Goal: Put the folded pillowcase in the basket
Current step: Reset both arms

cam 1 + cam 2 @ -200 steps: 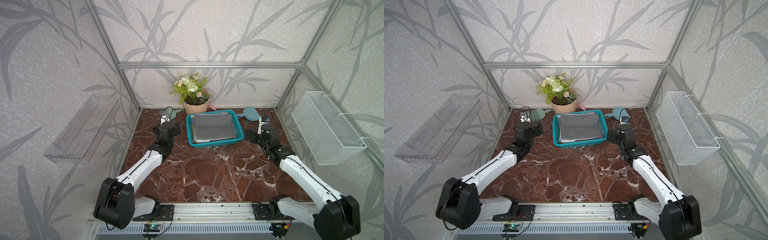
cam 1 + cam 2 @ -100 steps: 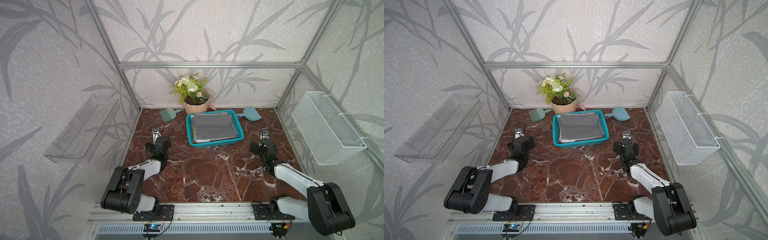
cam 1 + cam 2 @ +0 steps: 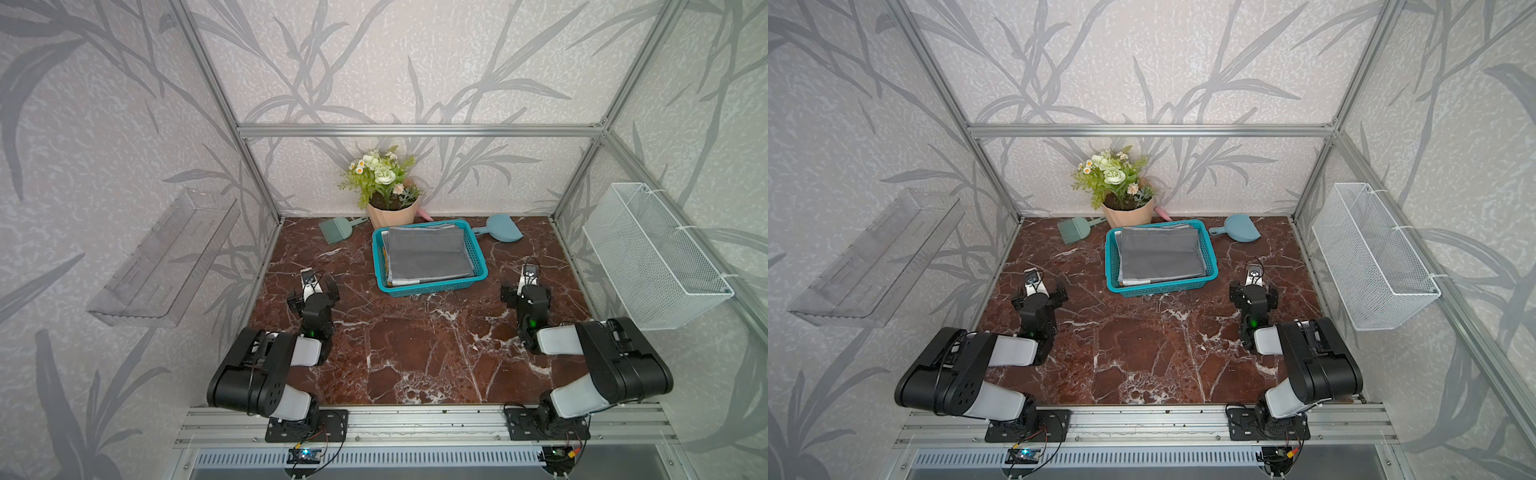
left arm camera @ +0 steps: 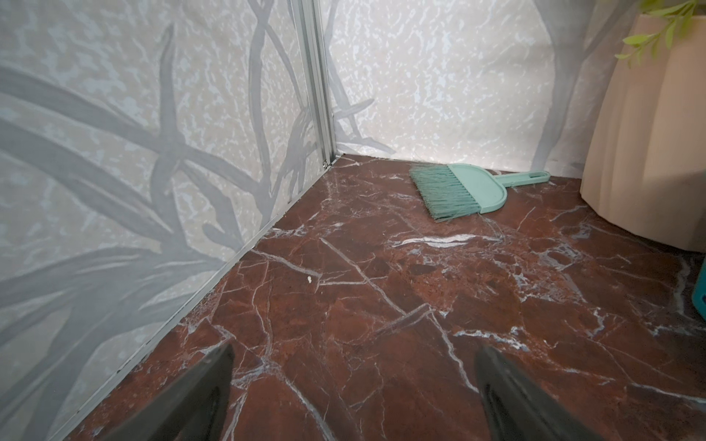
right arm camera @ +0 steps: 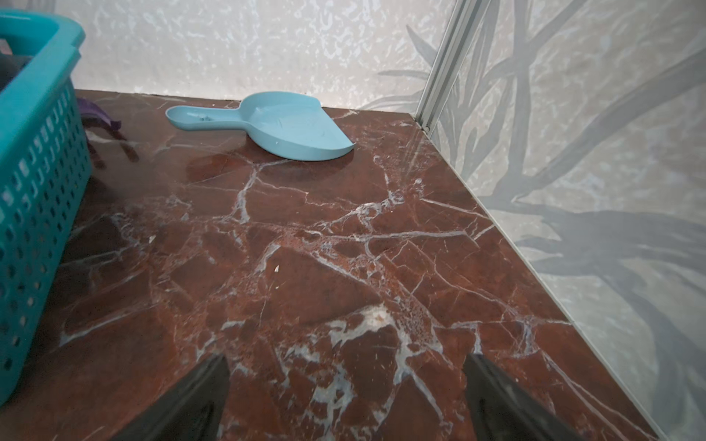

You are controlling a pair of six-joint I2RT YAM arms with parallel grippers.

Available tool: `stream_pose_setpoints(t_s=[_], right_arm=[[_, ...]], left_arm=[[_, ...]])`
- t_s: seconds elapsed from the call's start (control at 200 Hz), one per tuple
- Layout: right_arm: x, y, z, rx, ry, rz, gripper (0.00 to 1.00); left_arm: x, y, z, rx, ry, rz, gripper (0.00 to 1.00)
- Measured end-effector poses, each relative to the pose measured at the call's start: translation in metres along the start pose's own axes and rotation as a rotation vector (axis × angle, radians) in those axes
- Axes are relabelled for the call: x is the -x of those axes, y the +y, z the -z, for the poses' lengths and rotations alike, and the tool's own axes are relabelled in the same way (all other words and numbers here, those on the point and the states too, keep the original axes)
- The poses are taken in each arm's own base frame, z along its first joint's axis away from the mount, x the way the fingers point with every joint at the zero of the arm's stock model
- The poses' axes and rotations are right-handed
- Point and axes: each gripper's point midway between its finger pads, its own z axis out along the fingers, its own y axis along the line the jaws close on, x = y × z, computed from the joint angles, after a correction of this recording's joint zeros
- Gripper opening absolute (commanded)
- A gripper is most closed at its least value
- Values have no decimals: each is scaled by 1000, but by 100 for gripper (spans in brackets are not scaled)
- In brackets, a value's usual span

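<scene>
The turquoise basket (image 3: 432,287) (image 3: 1163,287) stands at the back middle of the marble floor. A folded grey pillowcase (image 3: 428,253) (image 3: 1160,255) lies flat inside it on top of other folded cloth. My left gripper (image 3: 313,293) (image 3: 1040,295) hovers low over the floor, left of and nearer than the basket, open and empty (image 4: 353,351). Over on the basket's right, my right gripper (image 3: 525,291) (image 3: 1253,293) is also low, open and empty (image 5: 345,359). The right wrist view shows the basket's perforated wall (image 5: 34,172) off to one side.
A green hand brush (image 3: 336,230) (image 4: 454,191) and a blue dustpan (image 3: 500,228) (image 5: 290,126) lie at the back, either side of a flower pot (image 3: 390,212). A clear shelf (image 3: 166,257) hangs on the left wall, a white wire basket (image 3: 652,257) on the right wall.
Both arms have pulled back from beside the basket toward the front and folded low. Both grippers stayed open. The pillowcase has not moved.
</scene>
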Motion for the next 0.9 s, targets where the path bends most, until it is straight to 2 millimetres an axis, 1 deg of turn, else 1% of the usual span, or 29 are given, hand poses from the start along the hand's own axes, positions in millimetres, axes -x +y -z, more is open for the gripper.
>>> stream_pose_setpoints(t_s=[0.095, 0.15, 0.2, 0.25, 0.27, 0.39, 0.64, 0.9], right_arm=[[7, 0, -3, 10, -49, -23, 99], [2, 1, -5, 12, -45, -22, 99], [0, 2, -5, 16, -40, -19, 99], [3, 2, -5, 17, -56, -24, 99], [5, 3, -5, 18, -62, -25, 99], [9, 3, -5, 19, -81, -31, 99], [14, 3, -3, 19, -105, -40, 99], [14, 3, -4, 19, -105, -37, 99]], left_arm=[[5, -1, -2, -23, -17, 13, 100], [8, -1, -3, -37, -42, 27, 100], [5, 0, -3, -44, -53, 31, 100], [-5, -1, -3, -53, -23, 16, 100], [-6, 0, -3, -55, -19, 15, 100], [1, -2, -3, -72, -49, 32, 100], [0, -5, -3, -93, -42, 28, 100], [0, -6, -3, -97, -40, 27, 100]])
